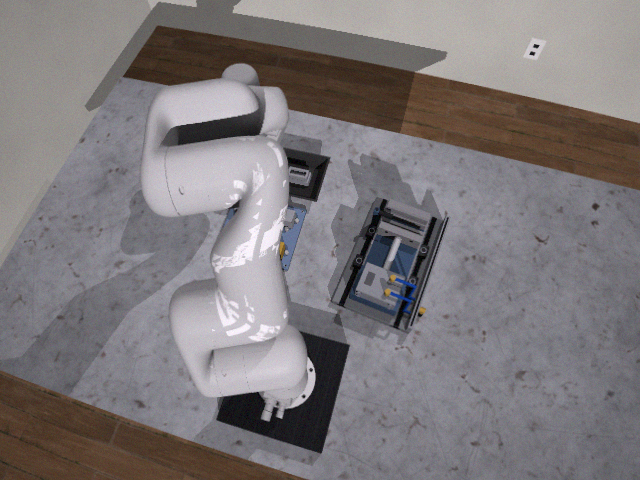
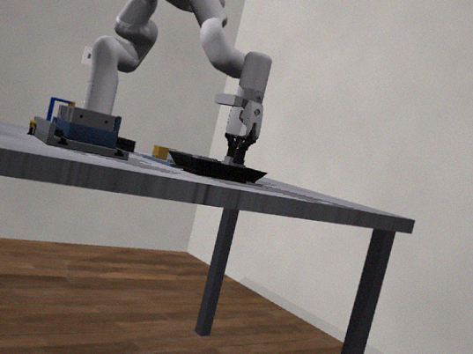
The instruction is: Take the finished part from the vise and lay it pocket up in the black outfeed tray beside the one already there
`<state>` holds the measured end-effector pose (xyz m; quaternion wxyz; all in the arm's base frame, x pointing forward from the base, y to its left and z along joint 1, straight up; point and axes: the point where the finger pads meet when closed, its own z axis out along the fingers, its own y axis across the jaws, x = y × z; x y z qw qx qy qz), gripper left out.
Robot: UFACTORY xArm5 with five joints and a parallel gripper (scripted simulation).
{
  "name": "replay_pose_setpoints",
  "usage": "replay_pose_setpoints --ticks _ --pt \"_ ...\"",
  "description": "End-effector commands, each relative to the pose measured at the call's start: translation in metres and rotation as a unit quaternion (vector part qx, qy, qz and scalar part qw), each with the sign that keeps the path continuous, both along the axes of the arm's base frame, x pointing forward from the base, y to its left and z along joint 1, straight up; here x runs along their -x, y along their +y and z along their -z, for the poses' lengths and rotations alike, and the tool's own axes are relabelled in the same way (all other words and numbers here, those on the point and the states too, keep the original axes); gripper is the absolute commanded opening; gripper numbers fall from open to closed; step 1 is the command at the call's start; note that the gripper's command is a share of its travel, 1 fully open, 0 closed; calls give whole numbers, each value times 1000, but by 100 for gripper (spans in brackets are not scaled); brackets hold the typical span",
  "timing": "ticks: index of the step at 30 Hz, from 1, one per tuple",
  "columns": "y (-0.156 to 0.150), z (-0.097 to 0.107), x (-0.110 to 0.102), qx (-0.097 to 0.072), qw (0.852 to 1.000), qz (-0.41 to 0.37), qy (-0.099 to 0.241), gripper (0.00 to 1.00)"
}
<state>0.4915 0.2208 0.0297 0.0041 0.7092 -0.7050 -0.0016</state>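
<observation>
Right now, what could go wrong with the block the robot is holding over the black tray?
The gripper is shut on the finished part, low in the black tray. Its pocket isn't visible, so it might land tilted. It could also bump the part already there.

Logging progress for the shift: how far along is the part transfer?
Done: the vise no longer holds the part. In hand: the gripper is shut on the part, low inside the tray. Left: release it and retreat. Whether it lies flat, pocket up, is hidden.
</observation>
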Motion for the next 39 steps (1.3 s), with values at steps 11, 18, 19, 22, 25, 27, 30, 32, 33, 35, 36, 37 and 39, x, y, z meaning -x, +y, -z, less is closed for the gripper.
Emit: replay_pose_setpoints --ticks 11,18,19,22,25,27,30,32,33,35,36,37,39 --pt "1 -2 -1 -1 1000 0 -2 0" --pt "1 -1 -1 -1 1000 0 -2 0" --pt "1 -1 -1 -1 1000 0 -2 0" --pt "1 0 -1 -1 1000 0 -2 0" --pt "1 1 -1 -1 1000 0 -2 0" --pt "1 1 -1 -1 1000 0 -2 0" --pt "1 2 -1 -1 1000 0 -2 0" --pt "1 3 -1 -1 1000 0 -2 0" --pt "1 4 -1 -1 1000 0 -2 0" --pt "1 5 -1 -1 1000 0 -2 0" --pt "1 5 -1 -1 1000 0 -2 0" --pt "1 6 -1 -1 1000 0 -2 0" --pt "1 7 -1 -1 1000 0 -2 0"
